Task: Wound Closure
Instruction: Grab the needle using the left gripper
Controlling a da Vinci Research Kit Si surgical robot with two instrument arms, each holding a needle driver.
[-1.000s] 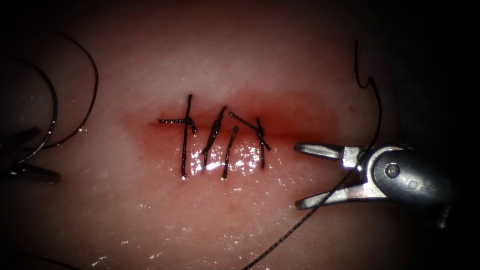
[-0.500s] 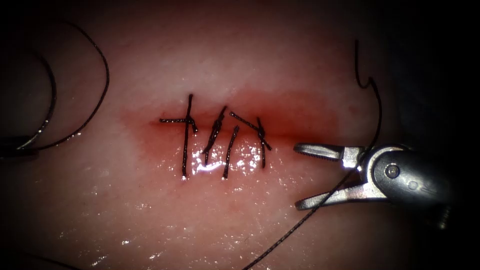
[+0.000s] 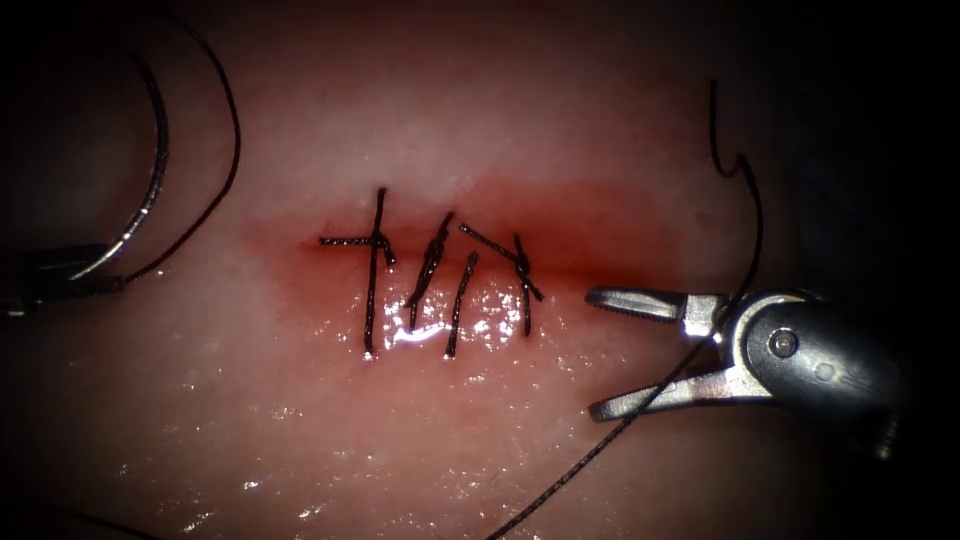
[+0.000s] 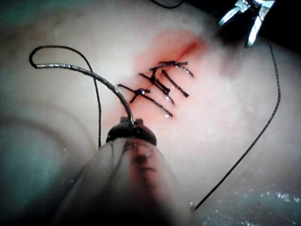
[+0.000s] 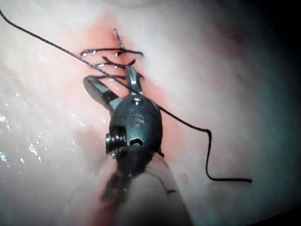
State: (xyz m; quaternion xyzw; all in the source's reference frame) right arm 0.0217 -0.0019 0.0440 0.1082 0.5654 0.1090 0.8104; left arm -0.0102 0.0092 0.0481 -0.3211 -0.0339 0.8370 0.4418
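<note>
The left arm's tool (image 3: 70, 285) sits at the nine o'clock edge of the endoscope view, well to the left of the cut (image 3: 440, 250), with its jaws closed on the needle (image 3: 150, 170) near one end of its curve. The needle is out of the tissue (image 3: 480, 440): from the grip its arc rises toward twelve o'clock and bends back over, its long axis running roughly from six to twelve o'clock, with the free end uppermost near the eleven o'clock corner. In the left wrist view the needle (image 4: 89, 73) sweeps away from the tool's tip (image 4: 131, 126) in a long curve, clear of the surface. The thread (image 3: 215, 150) loops alongside the needle on its outer side and comes down to the jaws. The cut's long axis lies from nine to three o'clock and is crossed by several dark stitches (image 3: 440, 285) running mostly from twelve to six o'clock, with red fluid (image 3: 600, 225) staining the tissue around it. The right arm's tool (image 3: 600, 350) lies just to the right of the cut, pointing toward nine o'clock, its jaws spread wide and holding nothing. A strand of thread (image 3: 600, 445) passes over its lower jaw, running from one o'clock down toward six o'clock.
</note>
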